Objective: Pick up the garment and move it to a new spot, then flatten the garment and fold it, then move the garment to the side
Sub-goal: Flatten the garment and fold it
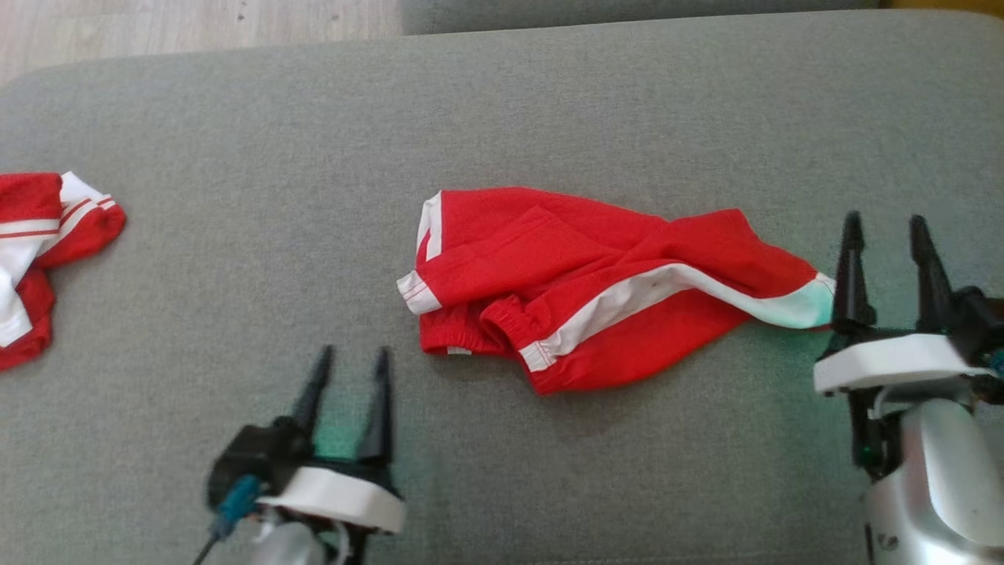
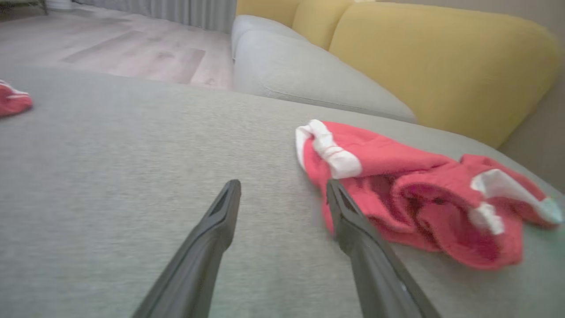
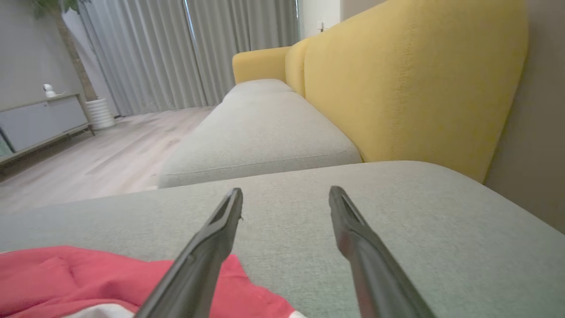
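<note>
The garment (image 1: 580,282) is a pair of red shorts with white side stripes, lying crumpled on the grey cushion (image 1: 502,118), one leg stretched out to the right. My right gripper (image 1: 886,224) stands open just right of that leg's hem, nothing between its fingers. In the right wrist view the red cloth (image 3: 88,278) lies at the lower left, beside and partly under the left finger (image 3: 212,247) of my open gripper (image 3: 286,194). My left gripper (image 1: 353,361) is open too, left of and nearer than the shorts; in its own view the garment (image 2: 410,194) lies right of its fingertips (image 2: 282,187).
A second red and white garment (image 1: 39,259) lies at the cushion's far left edge (image 2: 11,99). A yellow backrest (image 3: 397,79) rises to the right of the cushion. Another grey seat (image 3: 260,128) and wooden floor (image 2: 132,48) lie beyond.
</note>
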Robot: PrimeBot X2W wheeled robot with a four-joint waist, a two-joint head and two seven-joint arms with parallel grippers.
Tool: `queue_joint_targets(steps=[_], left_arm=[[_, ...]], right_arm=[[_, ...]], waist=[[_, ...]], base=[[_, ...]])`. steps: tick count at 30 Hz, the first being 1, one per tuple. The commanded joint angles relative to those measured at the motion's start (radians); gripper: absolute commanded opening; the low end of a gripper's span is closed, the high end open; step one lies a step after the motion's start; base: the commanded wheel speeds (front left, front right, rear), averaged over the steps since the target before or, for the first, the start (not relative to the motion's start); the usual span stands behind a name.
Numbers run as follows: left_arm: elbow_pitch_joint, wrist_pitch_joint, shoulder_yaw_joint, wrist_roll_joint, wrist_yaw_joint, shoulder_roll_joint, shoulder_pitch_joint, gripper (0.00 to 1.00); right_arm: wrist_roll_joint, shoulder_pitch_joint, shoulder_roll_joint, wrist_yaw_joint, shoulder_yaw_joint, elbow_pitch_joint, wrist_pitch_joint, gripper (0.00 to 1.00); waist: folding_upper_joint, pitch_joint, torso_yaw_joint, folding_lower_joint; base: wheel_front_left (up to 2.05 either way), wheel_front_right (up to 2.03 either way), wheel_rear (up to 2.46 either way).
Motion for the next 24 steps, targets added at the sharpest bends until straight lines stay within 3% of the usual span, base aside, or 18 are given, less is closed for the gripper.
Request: queue_joint_targets(steps=[1,12,19,20,21,22,24], left_arm=[[-0.024,-0.005,0.011,-0.020,-0.004,0.003,-0.036,1.00],[0.038,-0.005,-0.417,-0.358,-0.024,0.003,-0.158,1.00],[0.080,-0.005,-0.431,-0.416,-0.024,0.007,-0.224,1.00],[0.080,-0.005,-0.432,-0.415,-0.024,0.009,-0.229,0.89],[0.081,-0.005,-0.434,-0.414,-0.024,0.011,-0.232,0.07],[0.079,-0.005,-0.436,-0.414,-0.024,0.013,-0.234,0.00],[0.072,-0.005,-0.421,-0.416,-0.024,0.019,-0.237,0.00]], right_arm=[[0.005,-0.012,-0.003,0.007,0.027,-0.034,-0.006,1.00],[0.016,-0.005,-0.003,0.007,0.087,-0.060,-0.006,1.00],[0.016,-0.005,-0.003,0.007,0.089,-0.062,-0.006,1.00],[0.016,-0.005,-0.003,0.007,0.087,-0.062,-0.006,1.00],[0.017,-0.005,-0.003,0.007,0.085,-0.061,-0.006,1.00],[0.019,-0.004,-0.003,0.007,0.084,-0.060,-0.006,1.00],[0.021,-0.001,-0.003,0.007,0.081,-0.058,-0.006,1.00]], waist=[[0.0000,0.000,-0.001,-0.0001],[0.0000,0.027,-0.050,-0.0001],[0.0000,0.053,-0.090,-0.0001],[0.0000,0.055,-0.093,-0.0001],[0.0000,0.056,-0.095,-0.0001],[0.0000,0.057,-0.096,-0.0001],[0.0000,0.058,-0.094,-0.0001]], base=[[0.00,0.00,0.00],[0.00,0.00,0.00],[0.00,0.00,0.00],[0.00,0.00,0.00],[0.00,0.00,0.00],[0.00,0.00,0.00],[0.00,0.00,0.00]])
